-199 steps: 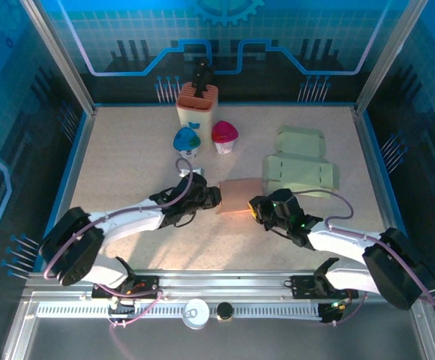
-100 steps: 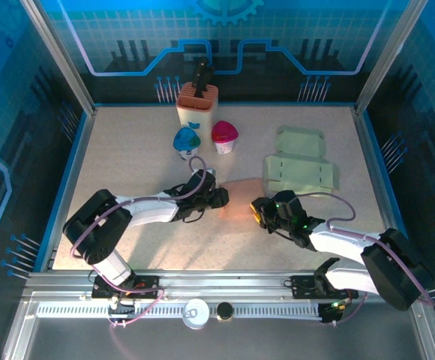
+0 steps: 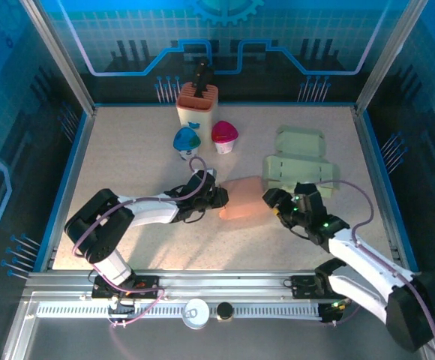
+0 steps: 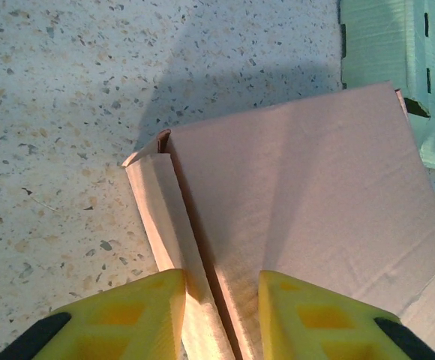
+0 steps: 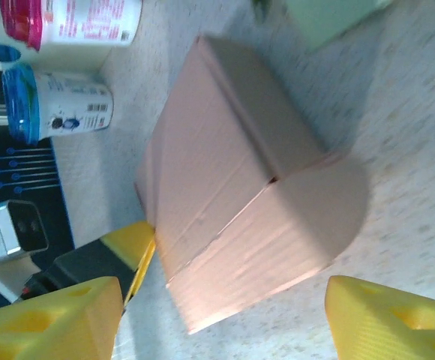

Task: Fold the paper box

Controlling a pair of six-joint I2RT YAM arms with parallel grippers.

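Note:
The pink paper box [image 3: 244, 201] lies mid-table with its lid down. My left gripper [image 3: 220, 196] is at its left end. In the left wrist view the yellow fingers [image 4: 139, 315] sit either side of the box's folded side wall [image 4: 195, 255], shut on it at the seam, and the flat top panel [image 4: 307, 187] stretches away beyond them. My right gripper [image 3: 276, 201] stands just off the box's right end. Its fingers [image 5: 52, 319] are spread wide and open, and the box [image 5: 232, 187] lies ahead of them, untouched.
One opened-out green box lies behind and to the right of the pink box, close to my right arm. A blue-lidded cup [image 3: 187, 140], a pink-lidded cup [image 3: 224, 135] and an orange holder [image 3: 196, 105] stand at the back centre.
My right gripper has opened wide and pulled back to the right, off the box. The left gripper's jaws have narrowed onto the box's left wall.

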